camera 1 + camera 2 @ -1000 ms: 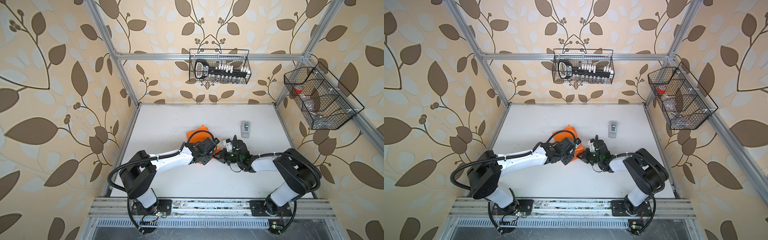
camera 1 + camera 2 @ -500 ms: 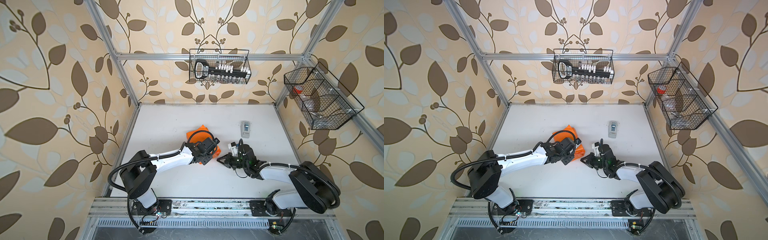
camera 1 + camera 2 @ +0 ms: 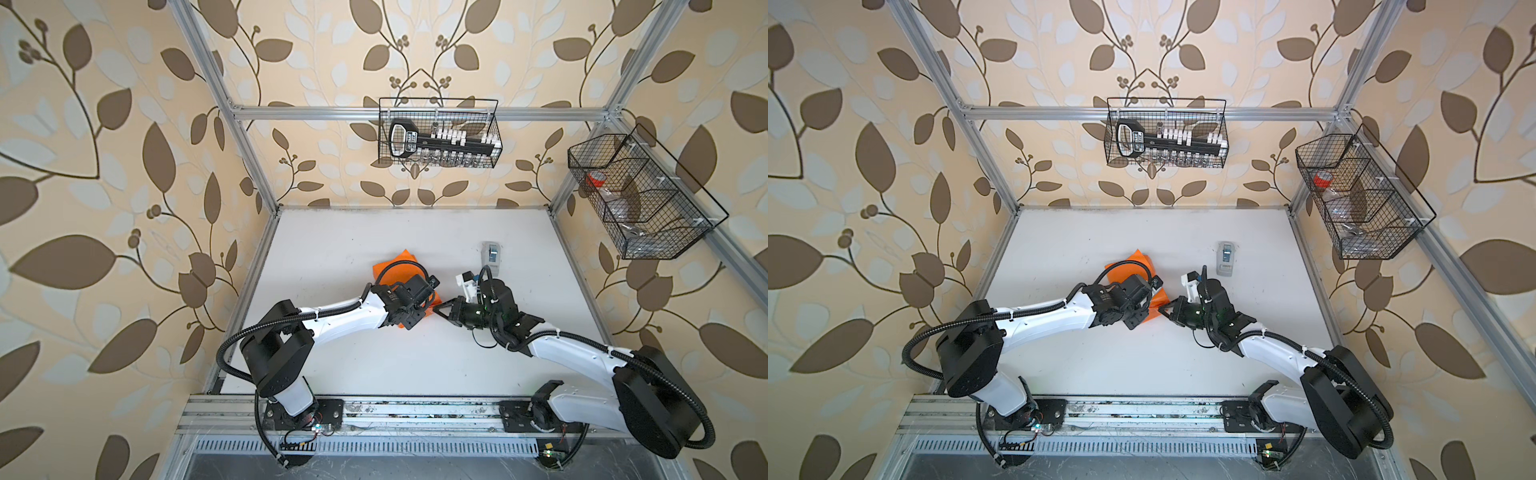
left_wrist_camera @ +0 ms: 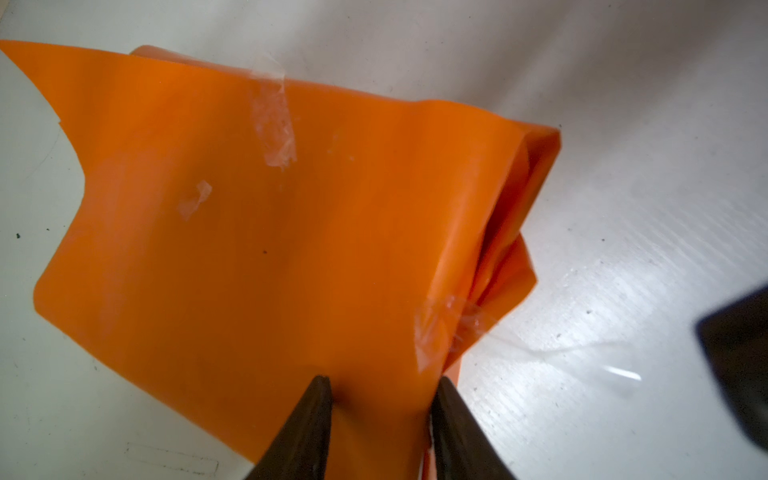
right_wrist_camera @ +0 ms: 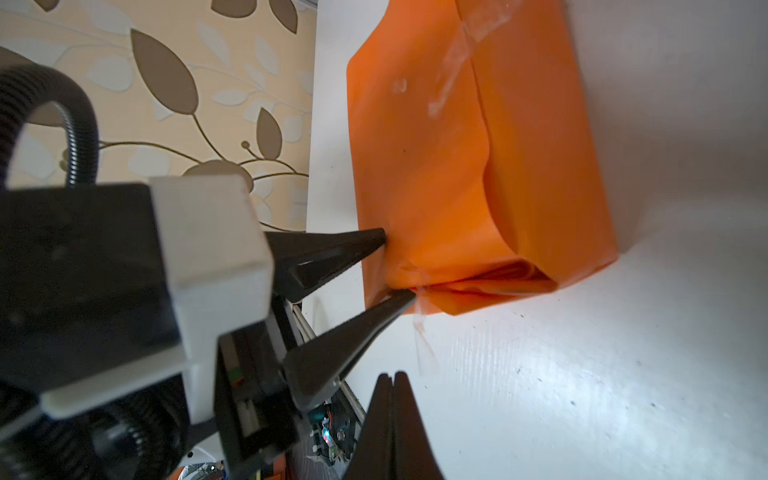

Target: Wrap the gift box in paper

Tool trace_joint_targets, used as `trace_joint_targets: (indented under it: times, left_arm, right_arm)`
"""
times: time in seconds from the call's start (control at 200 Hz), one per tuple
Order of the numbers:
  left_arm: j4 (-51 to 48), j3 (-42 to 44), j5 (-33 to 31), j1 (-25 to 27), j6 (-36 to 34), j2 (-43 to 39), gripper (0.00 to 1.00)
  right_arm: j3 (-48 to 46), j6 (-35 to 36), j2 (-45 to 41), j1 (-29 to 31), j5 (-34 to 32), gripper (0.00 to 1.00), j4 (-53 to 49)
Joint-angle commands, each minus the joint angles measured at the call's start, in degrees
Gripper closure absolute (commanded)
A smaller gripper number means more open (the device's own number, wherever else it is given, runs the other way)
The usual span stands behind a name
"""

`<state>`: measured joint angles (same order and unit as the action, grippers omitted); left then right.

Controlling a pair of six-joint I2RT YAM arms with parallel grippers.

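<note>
Left wrist view: the left hand [image 4: 382, 386] has its jaws set narrow, the tips pinching a corner of the paper [image 4: 249, 228], which lies folded into an orange parcel on the desk [image 3: 374, 365]. The gift box does not show; I judge it is inside the folds. In the right wrist view the right hand [image 5: 390, 382] is closed on nothing, just off the parcel's end [image 5: 498, 278], which gapes and is not yet sealed.

The pointed tips could tear or slip off the thin glossy sheet. If the pinch gives, that end may spring open. A loose strand of tape [image 4: 457, 324] trails there and could stick to a fingertip or the desk.

The desk is white, scuffed and shiny, so the parcel could slide when pushed. A tape dispenser [image 3: 490, 253] stands well apart. Leaf-patterned walls, a metal frame and two wire baskets [image 3: 440, 133] enclose the cell.
</note>
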<state>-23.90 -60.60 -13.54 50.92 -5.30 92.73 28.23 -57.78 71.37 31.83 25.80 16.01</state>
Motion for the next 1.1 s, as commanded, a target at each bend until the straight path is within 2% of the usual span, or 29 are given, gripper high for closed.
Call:
trace_joint_targets:
  times: [0.0, 0.445, 0.785, 1.094]
  left_arm:
    - [-4.5, 1.4, 4.7, -0.6, 1.6, 3.5, 0.6]
    - [-4.5, 1.4, 5.0, -0.6, 1.7, 3.8, 0.6]
    - [-4.8, 1.2, 5.1, -0.7, 1.7, 3.6, 0.6]
    - [-5.1, 1.0, 5.3, -0.7, 1.9, 3.4, 0.6]
  right_arm:
    - [2.7, 0.2, 2.5, 1.0, 0.6, 1.0, -1.0]
    - [5.3, 0.6, 9.9, 2.8, 0.2, 1.0, 1.3]
    - [-1.7, 4.3, 5.2, 0.6, 1.5, 1.0, -0.8]
    - [-0.5, 2.0, 11.0, -1.1, 4.1, 1.0, 6.1]
